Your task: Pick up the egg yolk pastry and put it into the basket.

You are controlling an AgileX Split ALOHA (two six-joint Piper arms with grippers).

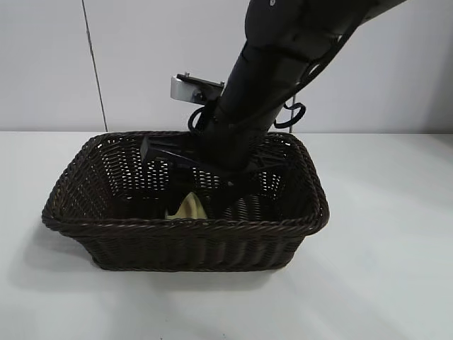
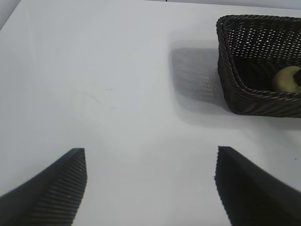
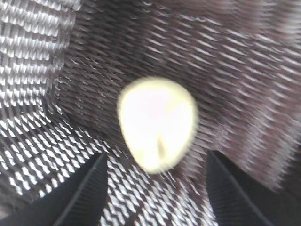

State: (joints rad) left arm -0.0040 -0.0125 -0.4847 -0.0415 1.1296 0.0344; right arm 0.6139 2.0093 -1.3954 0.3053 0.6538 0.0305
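Note:
The dark brown wicker basket (image 1: 184, 227) stands on the white table. The pale yellow egg yolk pastry (image 1: 186, 207) lies on the basket's floor, near its front wall. My right arm reaches down into the basket from above. In the right wrist view my right gripper (image 3: 156, 154) is open, and the pastry (image 3: 157, 123) lies on the weave just beyond the fingertips, touching neither finger (image 3: 84, 193). My left gripper (image 2: 150, 149) is open and empty over bare table, away from the basket (image 2: 235, 89). The pastry (image 2: 287, 77) shows inside the basket there. The left arm is out of the exterior view.
The white table (image 1: 382, 269) surrounds the basket on all sides. A metal bracket (image 1: 190, 88) and black cables (image 1: 294, 113) are mounted on the right arm.

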